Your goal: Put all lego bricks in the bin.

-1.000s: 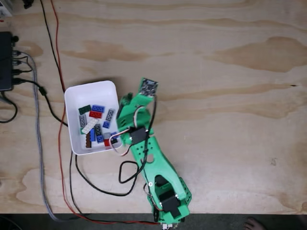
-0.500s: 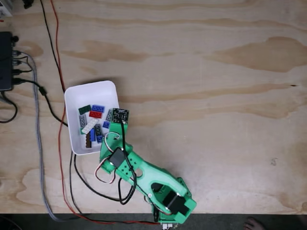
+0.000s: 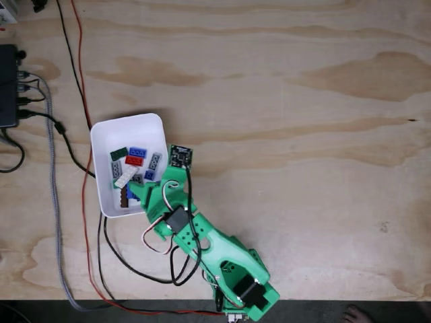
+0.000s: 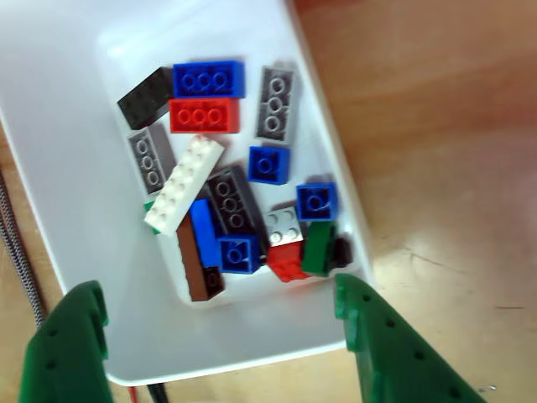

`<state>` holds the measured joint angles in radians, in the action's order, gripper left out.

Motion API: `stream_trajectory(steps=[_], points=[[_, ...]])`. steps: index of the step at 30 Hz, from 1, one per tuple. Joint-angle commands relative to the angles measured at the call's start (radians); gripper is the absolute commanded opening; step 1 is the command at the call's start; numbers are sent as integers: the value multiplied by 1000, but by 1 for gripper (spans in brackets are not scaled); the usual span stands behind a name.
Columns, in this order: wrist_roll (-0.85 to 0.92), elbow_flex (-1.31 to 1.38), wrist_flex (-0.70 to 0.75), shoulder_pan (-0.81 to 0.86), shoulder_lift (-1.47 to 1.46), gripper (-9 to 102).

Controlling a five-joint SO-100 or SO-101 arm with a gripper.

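Pale plywood with darker grain streaks covers the whole table [image 3: 303, 134]. Over it, the green plastic two-finger gripper [image 4: 222, 336] hangs with its fingers spread wide and nothing between them; in the other view one finger [image 4: 67, 353] stands at the lower left and one at the lower right, over the near rim of the white shallow plastic bin with rounded corners [image 4: 75, 210]. Inside that bin lie the small studded plastic lego bricks [image 4: 222, 197], gathered in a loose heap toward its right wall: blue, red, grey, white, black, brown and green pieces, some overlapping. In the fixed view the green arm [image 3: 202, 242] reaches from the table's lower edge up to the bin's lower right corner [image 3: 151, 202]. Black, red and grey braided cables [image 3: 57, 202] run along the bin's left side.
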<state>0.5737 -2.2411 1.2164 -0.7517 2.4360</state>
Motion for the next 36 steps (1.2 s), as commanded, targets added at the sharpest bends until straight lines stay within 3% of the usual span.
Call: stream_trajectory(steps=[1,4,11,14,20,24,30,36], points=[[299,-46,155,431,368,31],[638,-276,2,753,603,31],[1066,-649,5,919,934,23],[1085,-712,14,922,934,17],[988,-815,160,773,937,1],[934,-905,112,772,937,2],[807,-907,112,758,939,14],[798,-907,112,762,939,18]])
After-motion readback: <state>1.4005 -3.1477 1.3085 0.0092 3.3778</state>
